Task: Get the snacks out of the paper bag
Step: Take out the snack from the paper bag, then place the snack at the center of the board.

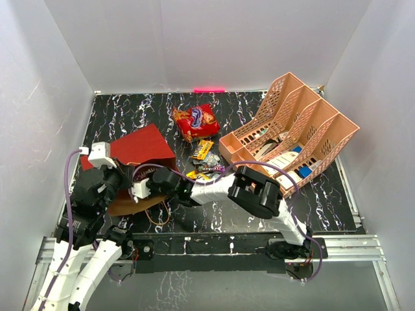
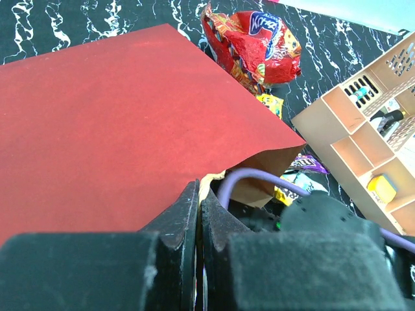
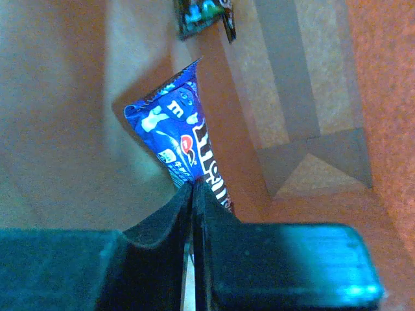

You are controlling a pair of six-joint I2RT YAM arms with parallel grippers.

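Note:
The paper bag [image 1: 139, 148], red outside and brown inside, lies on its side at the left of the table. My left gripper [image 2: 199, 189] is shut on a handle at the rim of its mouth. My right arm reaches into that mouth. Inside the bag, my right gripper [image 3: 193, 188] is shut on the lower end of a blue candy packet [image 3: 178, 133] with white lettering. Another small packet [image 3: 204, 13] lies deeper in the bag. Outside, the red-orange chip bag [image 1: 194, 121] lies behind the bag, and several small candy packets [image 1: 205, 155] lie to its right.
A peach lattice organizer [image 1: 292, 133] with cards and small items stands at the right, close to the loose packets. One of the bag's looped handles [image 1: 159, 214] trails toward the near table edge. White walls enclose the black marbled table [image 1: 123, 110].

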